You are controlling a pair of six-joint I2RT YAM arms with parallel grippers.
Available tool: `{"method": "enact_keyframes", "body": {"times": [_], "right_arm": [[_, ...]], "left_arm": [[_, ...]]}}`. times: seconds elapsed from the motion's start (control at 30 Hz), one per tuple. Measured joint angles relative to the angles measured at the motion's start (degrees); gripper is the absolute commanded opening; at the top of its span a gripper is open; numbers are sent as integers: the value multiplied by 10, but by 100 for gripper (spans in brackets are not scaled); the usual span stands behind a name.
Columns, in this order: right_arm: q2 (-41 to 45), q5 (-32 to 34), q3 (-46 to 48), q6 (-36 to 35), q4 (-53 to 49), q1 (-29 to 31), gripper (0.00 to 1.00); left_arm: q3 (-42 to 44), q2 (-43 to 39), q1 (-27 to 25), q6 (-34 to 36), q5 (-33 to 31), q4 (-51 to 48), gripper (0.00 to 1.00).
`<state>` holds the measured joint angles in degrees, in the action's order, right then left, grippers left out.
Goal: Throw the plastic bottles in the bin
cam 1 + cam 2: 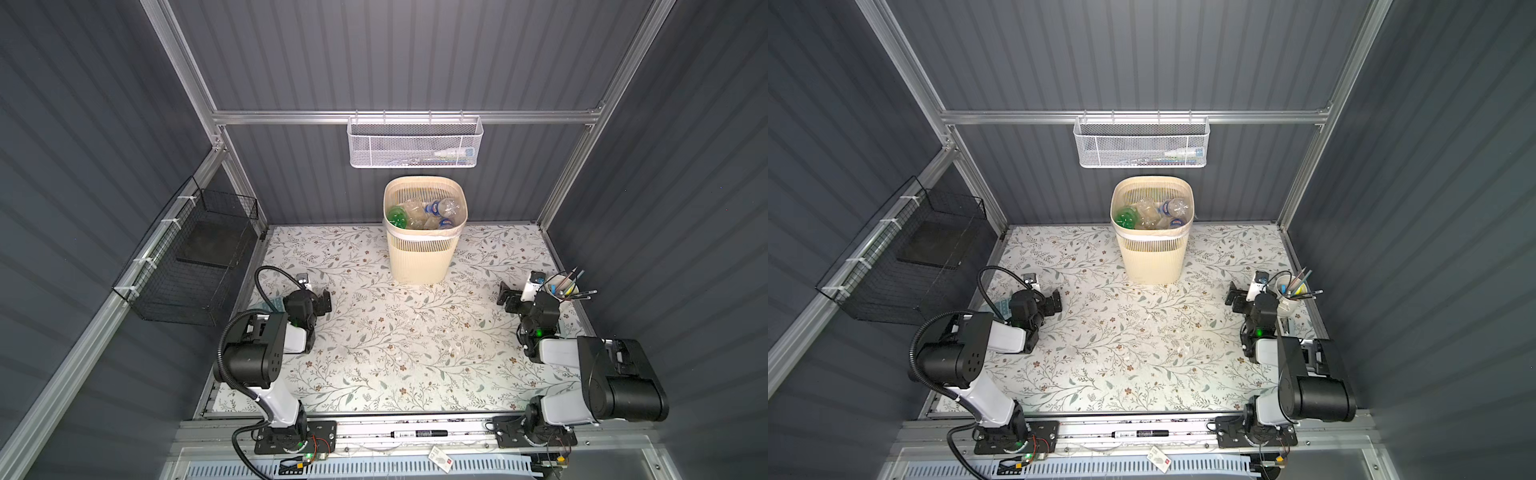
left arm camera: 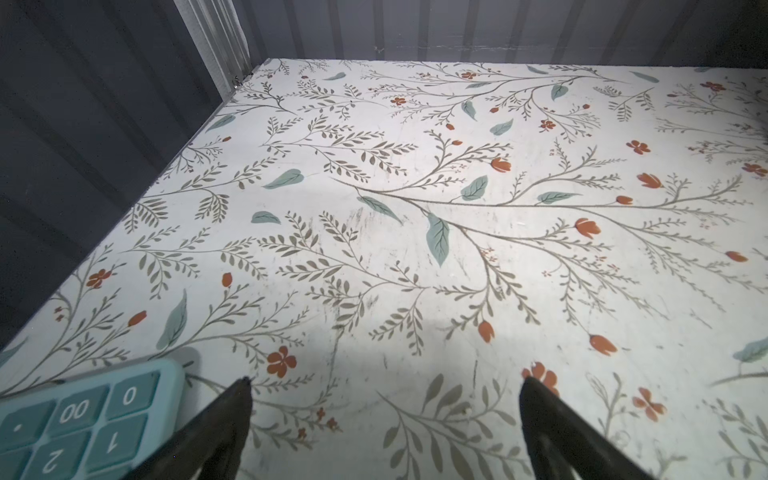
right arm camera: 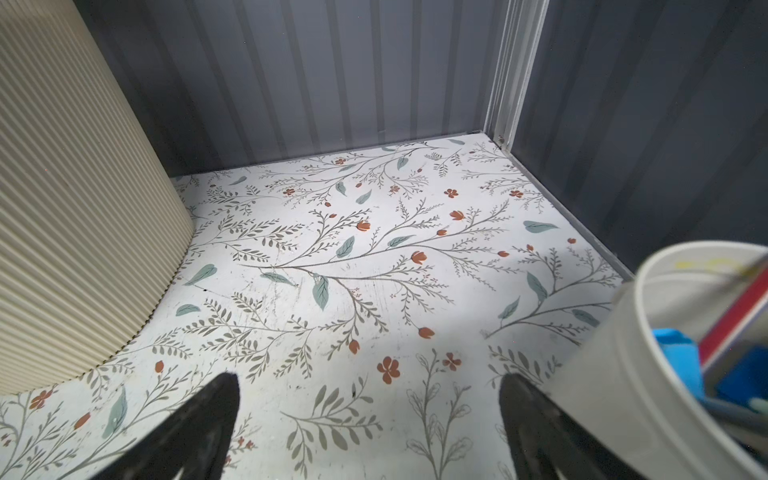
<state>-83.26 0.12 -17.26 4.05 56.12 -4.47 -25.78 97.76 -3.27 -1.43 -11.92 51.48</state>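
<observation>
Grey ribbed walls box in a floral-papered table (image 1: 395, 340), and both arms sit folded low at the near corners, wrists pointing toward the back wall. On one side the left claw (image 2: 384, 382) hangs low over the table, jaws spread wide with nothing between them, and a teal calculator (image 2: 83, 415) lies just beside one finger. Across the way, the right claw (image 3: 370, 380) is just as wide and empty, with a white cup (image 3: 615, 374) of pens close beside its outer finger. At the back middle, near the rear wall, the bin (image 1: 419, 257) stands upright, and the plastic bottles (image 1: 428, 214) are piled inside it, one green among the clear ones. Between the arms, the middle of the table lies open right up to the bin.
</observation>
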Motion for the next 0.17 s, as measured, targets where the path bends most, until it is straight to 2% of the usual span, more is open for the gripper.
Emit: {"method": "enact_keyframes", "body": {"times": [0.17], "right_arm": [[0,0,0,0,0,0,99]], "left_arm": [[0,0,0,0,0,0,100]]}}
